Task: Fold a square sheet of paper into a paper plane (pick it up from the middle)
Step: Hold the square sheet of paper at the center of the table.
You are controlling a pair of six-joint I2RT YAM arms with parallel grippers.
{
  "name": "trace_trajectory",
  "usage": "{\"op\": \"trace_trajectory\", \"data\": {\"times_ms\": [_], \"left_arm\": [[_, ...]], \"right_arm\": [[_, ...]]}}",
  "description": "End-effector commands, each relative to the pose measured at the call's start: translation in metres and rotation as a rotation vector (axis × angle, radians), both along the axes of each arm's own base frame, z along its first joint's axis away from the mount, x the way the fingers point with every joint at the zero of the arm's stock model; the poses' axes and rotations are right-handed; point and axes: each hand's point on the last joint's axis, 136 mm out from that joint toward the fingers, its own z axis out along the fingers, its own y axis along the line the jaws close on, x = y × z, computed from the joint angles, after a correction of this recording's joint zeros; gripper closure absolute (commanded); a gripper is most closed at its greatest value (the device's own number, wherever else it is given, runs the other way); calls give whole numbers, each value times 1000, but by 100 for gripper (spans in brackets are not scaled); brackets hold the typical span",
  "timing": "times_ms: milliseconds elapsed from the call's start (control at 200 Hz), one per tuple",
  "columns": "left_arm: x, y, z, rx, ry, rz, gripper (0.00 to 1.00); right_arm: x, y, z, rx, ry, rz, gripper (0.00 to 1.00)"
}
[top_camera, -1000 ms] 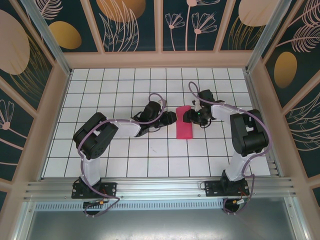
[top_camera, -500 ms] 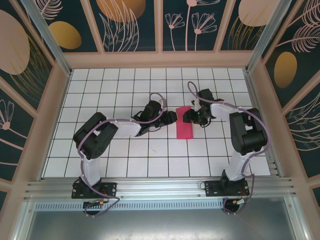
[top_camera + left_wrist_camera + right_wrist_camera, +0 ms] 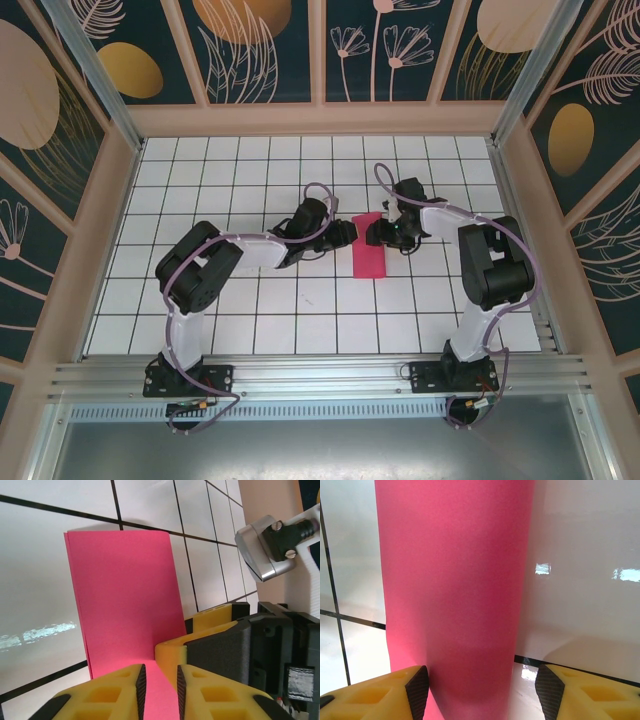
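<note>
Half-fold step, seemingly: the square sheet of paper (image 3: 369, 259) lay doubled; left claw (image 3: 160, 682) (barely parted) and partly open right claw (image 3: 481, 680) needed to press its crease.

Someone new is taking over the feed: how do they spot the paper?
Look at the white tiled table, near its middle where the left gripper and right gripper meet. The square sheet of paper lies flat there as a narrow strip, the one magenta-pink thing on it.
</note>
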Motion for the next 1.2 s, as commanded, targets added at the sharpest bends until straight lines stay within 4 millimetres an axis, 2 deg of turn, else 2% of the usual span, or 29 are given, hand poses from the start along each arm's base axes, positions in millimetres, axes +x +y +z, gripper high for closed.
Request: {"op": "trace_trajectory", "data": {"times_ms": [0,175,250,575,876,1041,1196], "left_arm": [[-1,-10,-2,-5,23,-29,78],[3,-14,-13,0,62,-21,88],[4,-14,-19,12,79,-10,90],[4,-23,-36,-3,116,-34,90],[0,-16,-62,38,160,-15,91],[-3,-12,-77,86,179,-21,91],[-6,-6,-86,126,186,-25,92]], "right_arm": [[-11,-12,-24,-78,68,-25,36],[-12,-13,-25,-80,67,-28,36],[-11,-13,-24,-79,67,-27,36],[-12,-12,-25,-79,69,-26,36],[-10,-10,-23,-69,67,-29,36],[-3,-5,-11,-35,39,-33,33],[9,0,23,28,-39,-52,27]]}}
